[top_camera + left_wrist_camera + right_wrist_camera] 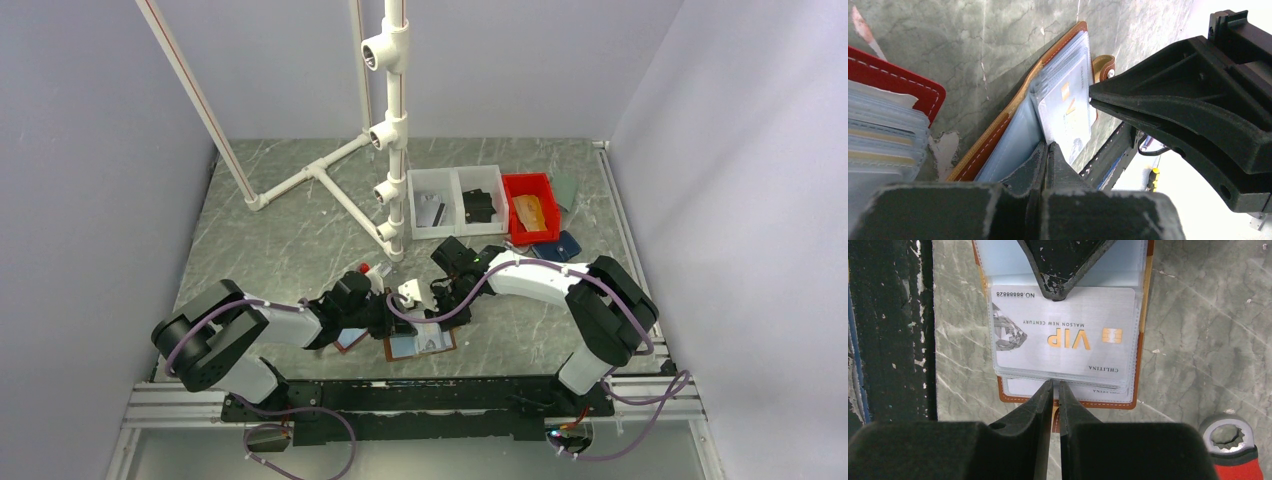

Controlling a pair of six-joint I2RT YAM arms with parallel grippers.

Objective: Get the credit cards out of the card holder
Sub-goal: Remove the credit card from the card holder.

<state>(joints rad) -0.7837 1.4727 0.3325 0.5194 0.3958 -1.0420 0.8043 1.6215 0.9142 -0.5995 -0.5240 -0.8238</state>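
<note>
Light fell soft and even from above in the top view, leaving the pale walls bright and only faint shadows on the tabletop (290, 230). The left wrist view was burnt out to white at its lower right, and the left hand (1048, 150), close to the lens, was a dark, soft-edged mass. In the right wrist view the card (1063, 335) print read sharp, while the right hand (1056, 386) looked slightly blurred, perhaps from nearness.

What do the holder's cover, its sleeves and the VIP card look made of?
Card holder cover: tan leather or imitation, matte, pale stitching along the edge. Sleeves: clear soft plastic, glossy, card readable through them. VIP card: stiff white plastic, seemingly, with gold print.
</note>
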